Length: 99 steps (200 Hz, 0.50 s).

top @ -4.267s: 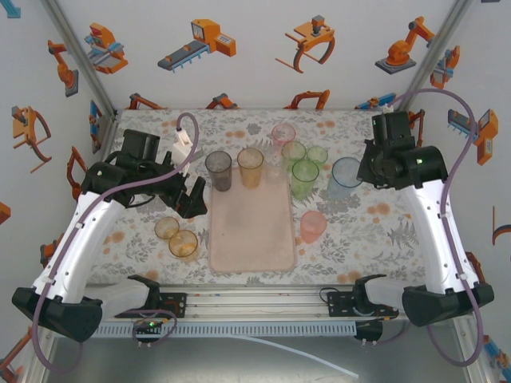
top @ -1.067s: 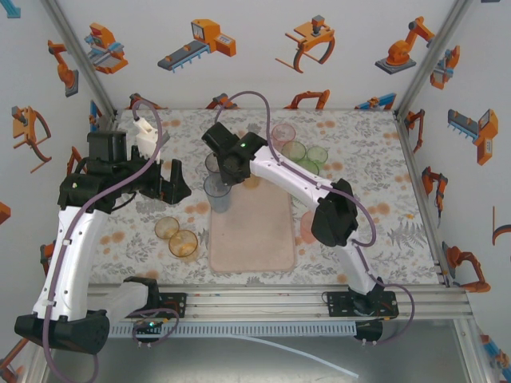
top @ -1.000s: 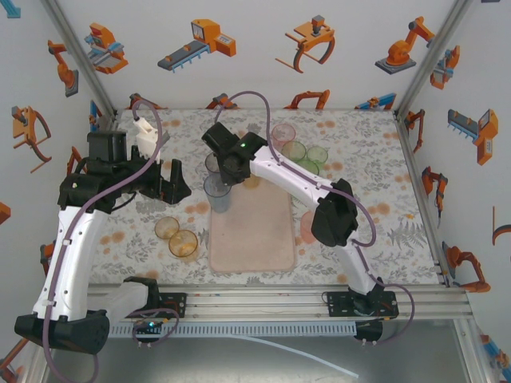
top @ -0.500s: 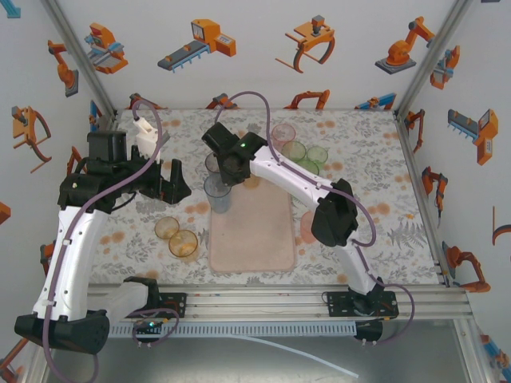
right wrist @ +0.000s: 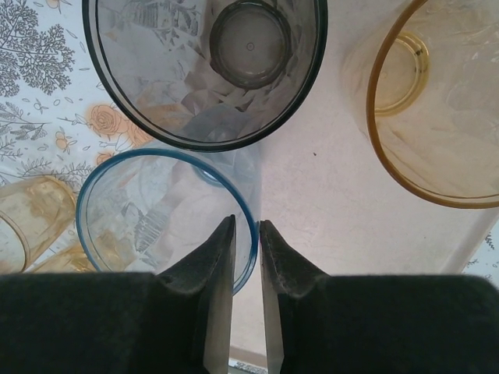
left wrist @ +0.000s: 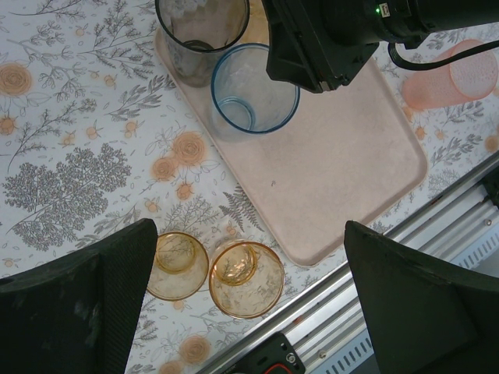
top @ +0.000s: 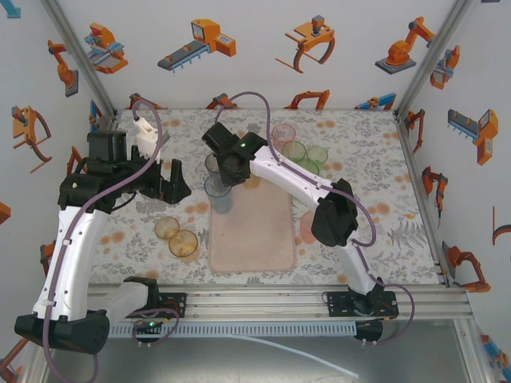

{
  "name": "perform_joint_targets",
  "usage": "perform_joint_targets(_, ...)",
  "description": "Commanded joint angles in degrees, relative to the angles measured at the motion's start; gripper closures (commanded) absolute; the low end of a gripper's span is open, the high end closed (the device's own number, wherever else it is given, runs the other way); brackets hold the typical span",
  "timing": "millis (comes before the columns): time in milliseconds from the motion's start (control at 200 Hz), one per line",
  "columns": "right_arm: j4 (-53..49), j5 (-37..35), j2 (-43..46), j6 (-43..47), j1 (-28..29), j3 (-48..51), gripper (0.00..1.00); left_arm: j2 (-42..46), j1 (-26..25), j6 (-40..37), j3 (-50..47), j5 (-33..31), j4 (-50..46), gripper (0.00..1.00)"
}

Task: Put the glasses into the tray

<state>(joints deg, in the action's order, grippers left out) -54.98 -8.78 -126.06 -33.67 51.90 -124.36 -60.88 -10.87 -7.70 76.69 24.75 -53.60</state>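
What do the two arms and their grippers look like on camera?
Both the left arm and right arm have glossy white links with black joints and bases, and a pale purple cable looping along each. A green light glows on the right arm's wrist. The left gripper and right gripper have matte black fingers tapering to wedges.

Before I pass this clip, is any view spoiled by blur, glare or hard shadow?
Top view: even, soft light, faint shadows, sharp across the tray. Left wrist view: table sharp, the left fingers dark and blurred in the bottom corners. Right wrist view: the right fingers dark and soft; the blue glass and grey glass distort the pattern behind them; no harsh glare.
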Motion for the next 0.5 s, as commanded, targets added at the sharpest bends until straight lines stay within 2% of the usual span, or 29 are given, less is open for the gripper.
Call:
perform_joint_targets(0, -0.44, 1.05, 1.16, -0.96, 0.22, -1.06, 0.76, 0.50, 0.24, 0.34, -0.07, 1.18, 0.08, 0.03)
perform_joint_targets(491, -0.60, 1.75, 1.51, -1.70, 0.22, -0.72, 0.73, 1.07, 0.33, 0.37, -0.05, 1.09, -0.05, 0.03)
